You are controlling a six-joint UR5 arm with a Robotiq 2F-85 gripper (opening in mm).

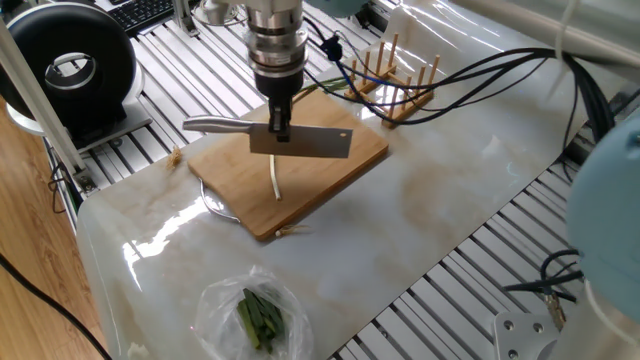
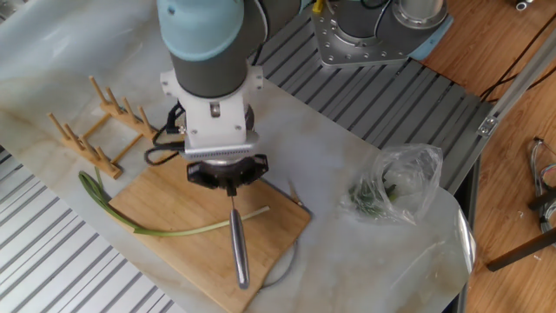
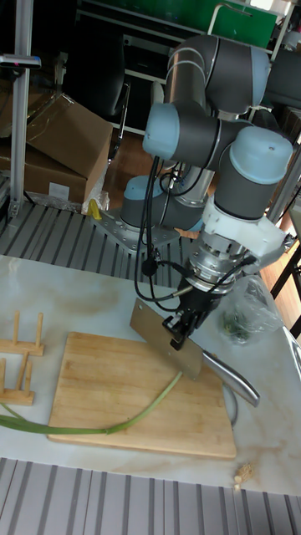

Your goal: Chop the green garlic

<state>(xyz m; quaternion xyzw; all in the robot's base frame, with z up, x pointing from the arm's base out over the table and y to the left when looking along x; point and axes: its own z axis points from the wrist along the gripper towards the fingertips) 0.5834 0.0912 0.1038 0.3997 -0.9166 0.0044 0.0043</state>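
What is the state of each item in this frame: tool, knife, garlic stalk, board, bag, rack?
tool: shut on the cleaver
cleaver: held above the board, blade edge down, not yet cutting
green garlic: whole, uncut, lying across the board, leafy end off its edge
cutting board: flat on the table
plastic bag: lying beside the board, greens inside
wooden rack: upright, empty

No legible text, labels, brand marks or nos. on anything in any view
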